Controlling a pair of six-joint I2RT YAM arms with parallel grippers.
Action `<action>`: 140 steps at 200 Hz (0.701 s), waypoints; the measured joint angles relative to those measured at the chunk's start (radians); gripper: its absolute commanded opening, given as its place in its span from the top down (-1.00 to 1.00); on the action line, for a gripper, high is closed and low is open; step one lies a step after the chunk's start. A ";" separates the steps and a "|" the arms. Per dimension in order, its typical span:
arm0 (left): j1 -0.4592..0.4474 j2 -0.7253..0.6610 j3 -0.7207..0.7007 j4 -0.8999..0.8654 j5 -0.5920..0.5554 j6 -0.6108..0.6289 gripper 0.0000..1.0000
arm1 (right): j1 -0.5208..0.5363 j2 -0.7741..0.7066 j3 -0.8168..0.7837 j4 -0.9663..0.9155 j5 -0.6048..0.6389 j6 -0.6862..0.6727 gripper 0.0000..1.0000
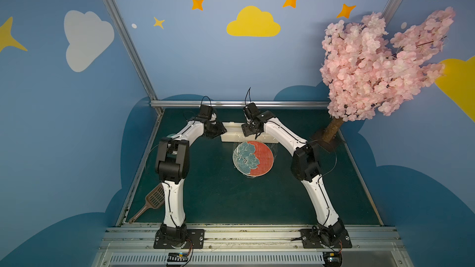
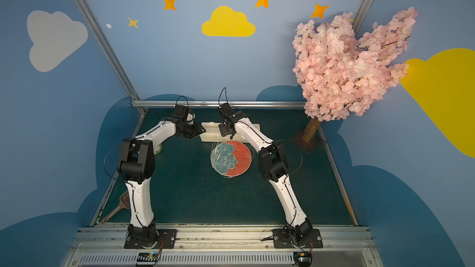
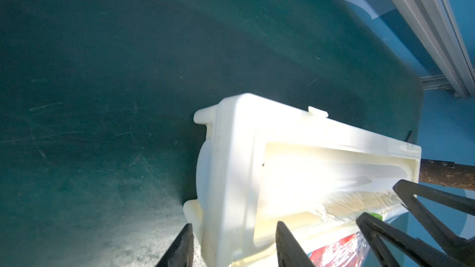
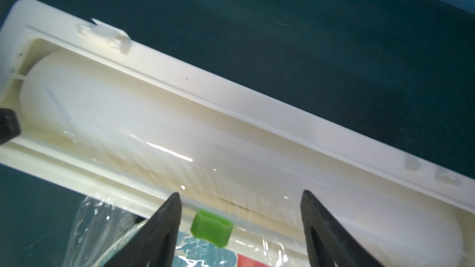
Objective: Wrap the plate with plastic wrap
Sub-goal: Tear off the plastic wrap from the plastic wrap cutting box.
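On the dark green bench (image 1: 218, 196), the round flat plate (image 1: 253, 158), coral-red on one part and teal-blue with an embossed flower on the other, is seen lying flat a little toward 12 o'clock from the middle. It is covered by the thin transparent plastic wrap (image 4: 97, 224), whose wrinkled glossy edges are shown past the rim at 3 and 6 o'clock in both top views. Just beyond the plate at 12 o'clock, the long cream-white rectangular dispenser box (image 1: 232, 134) is laid crosswise, its length running from 9 to 3 o'clock. A white roll (image 4: 128, 114) is seen in its open trough, and the small green slider (image 4: 212, 229) is seated on the edge nearest the plate.

The left gripper (image 3: 232, 249) is placed at the 9 o'clock end of the box. Its fingers (image 3: 181, 247) are held partly apart, one outside the end wall and the other over the box's top. Whether the box is touched cannot be told. The right gripper (image 4: 241, 222) is poised over the box's near edge around its middle, with its fingers (image 4: 323, 229) spread wide. The green slider is framed between them, nearer one finger, and is not pinched.

A brown slotted plastic scoop (image 1: 154, 199) is seen lying at 8 o'clock on the bench, and a pink artificial blossom tree (image 1: 380, 65) is set at the 2 o'clock corner.
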 measured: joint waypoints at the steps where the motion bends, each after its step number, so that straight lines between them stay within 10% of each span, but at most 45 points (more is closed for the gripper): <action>1: 0.000 0.000 0.000 0.000 0.000 0.000 0.02 | 0.000 0.000 0.000 0.000 0.000 0.000 -0.46; 140: 0.025 0.044 0.055 -0.033 0.039 0.007 0.38 | -0.019 -0.048 -0.089 0.018 0.124 -0.016 -0.47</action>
